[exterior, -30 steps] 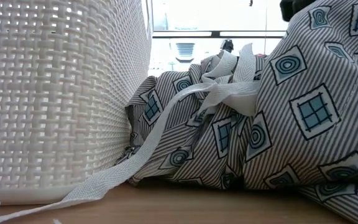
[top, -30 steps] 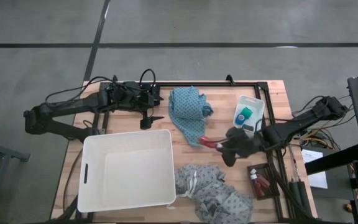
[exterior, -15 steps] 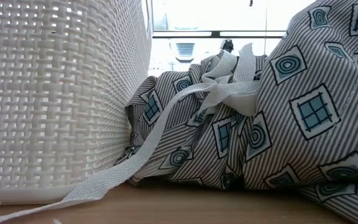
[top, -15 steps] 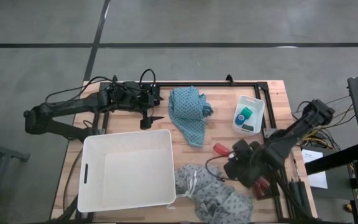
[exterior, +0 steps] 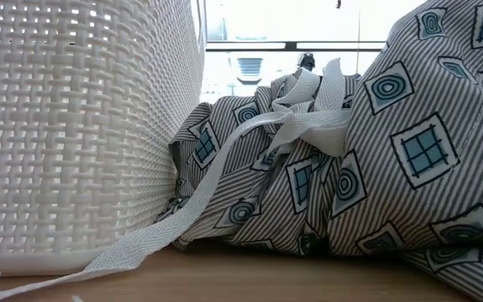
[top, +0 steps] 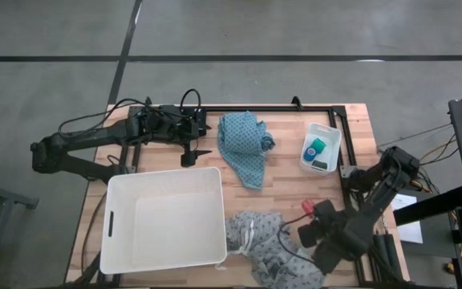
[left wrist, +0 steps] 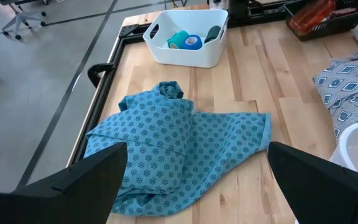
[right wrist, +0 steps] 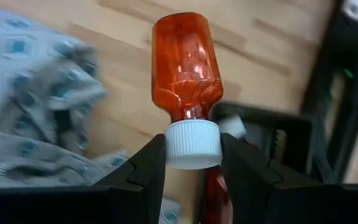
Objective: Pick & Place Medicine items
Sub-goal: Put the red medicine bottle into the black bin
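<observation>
The left hand [top: 192,152] rests over the far left part of the desk [top: 283,197], just beyond the big white basket [top: 165,217]; its fingers [left wrist: 73,180] stand wide apart with nothing between them. Ahead of it lies a crumpled teal patterned cloth [left wrist: 173,149], spread on the wood near the middle of the far edge. Toward the near edge, right beside the basket, sits a heap of grey patterned cloth [top: 275,253] with white ties; in the low view it presses against the basket's woven wall.

Further right, near the far right corner, a small white tub [top: 321,148] holds a teal roll [left wrist: 179,40] and a blue round piece [left wrist: 193,42] side by side.

The right hand [top: 310,229] hangs over the near right part of the desk, just right of the grey cloth. It is partly closed and grips a red bottle [right wrist: 186,65] by its white cap [right wrist: 193,144], the body sticking out past the fingertips. Beneath it is a dark tray [right wrist: 272,134] at the desk's right edge, with another red bottle [right wrist: 213,196] lying inside, mostly hidden.
</observation>
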`<state>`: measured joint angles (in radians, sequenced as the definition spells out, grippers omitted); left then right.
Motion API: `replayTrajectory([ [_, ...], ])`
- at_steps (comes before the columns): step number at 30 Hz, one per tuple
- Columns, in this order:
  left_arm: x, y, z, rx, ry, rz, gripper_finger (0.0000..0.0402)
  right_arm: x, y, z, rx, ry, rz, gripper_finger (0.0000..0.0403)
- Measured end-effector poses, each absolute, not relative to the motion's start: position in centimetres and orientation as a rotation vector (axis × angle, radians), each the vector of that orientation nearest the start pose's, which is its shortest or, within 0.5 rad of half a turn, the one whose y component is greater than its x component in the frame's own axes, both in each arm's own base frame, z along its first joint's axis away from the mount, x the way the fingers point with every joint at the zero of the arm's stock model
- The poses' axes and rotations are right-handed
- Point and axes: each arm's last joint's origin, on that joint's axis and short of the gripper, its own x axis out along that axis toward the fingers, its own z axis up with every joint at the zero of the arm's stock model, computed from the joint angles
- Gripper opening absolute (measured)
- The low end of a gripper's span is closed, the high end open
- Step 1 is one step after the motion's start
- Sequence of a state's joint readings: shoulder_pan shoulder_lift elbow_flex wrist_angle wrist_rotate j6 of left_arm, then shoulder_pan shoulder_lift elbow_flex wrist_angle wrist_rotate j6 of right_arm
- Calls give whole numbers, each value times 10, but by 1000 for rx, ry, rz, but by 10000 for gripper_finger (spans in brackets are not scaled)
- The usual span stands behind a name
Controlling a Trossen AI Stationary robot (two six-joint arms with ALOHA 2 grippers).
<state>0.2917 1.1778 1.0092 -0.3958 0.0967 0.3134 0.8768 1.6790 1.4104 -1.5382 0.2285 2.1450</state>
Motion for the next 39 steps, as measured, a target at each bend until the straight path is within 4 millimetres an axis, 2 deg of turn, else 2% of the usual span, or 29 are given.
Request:
replayTrajectory([
  [6,242,70,314,195,578,101,393,166,230,260,796,1127,-1211,132],
  [12,242,70,314,195,578,101,393,148,245,265,834,1123,-1198,132],
  [23,242,70,314,195,578,101,393,134,251,267,834,1335,-1295,137],
  [30,242,70,314,195,578,101,393,125,257,262,793,1332,-1287,149],
  [39,242,70,314,196,578,101,393,122,256,238,701,1288,-1346,147],
])
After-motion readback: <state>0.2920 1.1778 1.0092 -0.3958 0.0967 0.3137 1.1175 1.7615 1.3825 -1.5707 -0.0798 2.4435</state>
